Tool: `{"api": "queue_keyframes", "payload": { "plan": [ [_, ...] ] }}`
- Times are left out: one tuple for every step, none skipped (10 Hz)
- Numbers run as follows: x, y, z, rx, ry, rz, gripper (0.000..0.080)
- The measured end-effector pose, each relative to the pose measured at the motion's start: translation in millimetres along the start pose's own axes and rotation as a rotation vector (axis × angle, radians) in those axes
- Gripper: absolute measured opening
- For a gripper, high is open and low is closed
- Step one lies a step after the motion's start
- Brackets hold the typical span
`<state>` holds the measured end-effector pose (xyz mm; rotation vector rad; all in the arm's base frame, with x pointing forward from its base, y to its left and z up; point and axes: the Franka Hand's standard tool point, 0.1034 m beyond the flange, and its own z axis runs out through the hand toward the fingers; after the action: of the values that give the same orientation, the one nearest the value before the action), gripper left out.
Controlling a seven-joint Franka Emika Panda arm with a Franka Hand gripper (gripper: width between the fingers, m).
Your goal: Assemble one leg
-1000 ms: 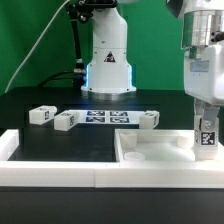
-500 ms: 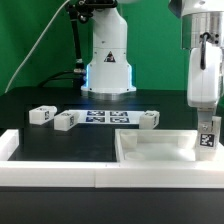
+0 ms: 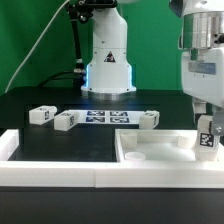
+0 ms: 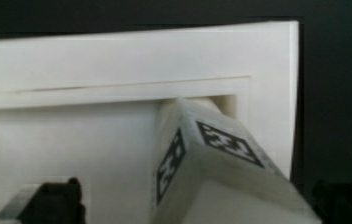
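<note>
Leg released at the panel's right side, ready to be seated.

Three spare legs (image 3: 66,119) lie by the marker board (image 3: 105,117); the panel (image 3: 150,150) is near right, where the gripper (image 3: 206,128), open around the leg (image 3: 206,138), likely must align it with a hole.

The gripper (image 3: 206,118) opens and releases the leg (image 3: 207,139) after dipping toward the panel (image 3: 150,148).

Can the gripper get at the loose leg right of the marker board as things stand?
Probably not yet: the gripper appears open around a leg over the white panel. The loose leg lies uncovered on the table.
</note>
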<state>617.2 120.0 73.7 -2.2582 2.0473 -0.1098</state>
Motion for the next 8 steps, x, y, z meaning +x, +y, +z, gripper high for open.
{"api": "queue_keyframes", "payload": {
  "plan": [
    [-0.5, 0.4, -1.2, -0.021, -0.010, -0.143, 0.0649],
    [0.7, -1.9, -2.4, -0.017, -0.013, -0.272, 0.0649],
    [2.2, -2.3, -2.2, -0.016, -0.015, -0.378, 0.0649],
    [1.4, -1.8, -1.6, -0.021, -0.008, -0.519, 0.0649],
    [1.1, -1.6, -1.4, -0.024, -0.005, -0.610, 0.0649],
    [2.8, -1.7, -1.4, -0.026, -0.003, -0.726, 0.0649],
    [3.8, -2.1, -1.7, -0.031, 0.005, -0.817, 0.0649],
    [3.9, -2.6, -2.2, -0.038, 0.014, -0.892, 0.0649]
  ]
}}
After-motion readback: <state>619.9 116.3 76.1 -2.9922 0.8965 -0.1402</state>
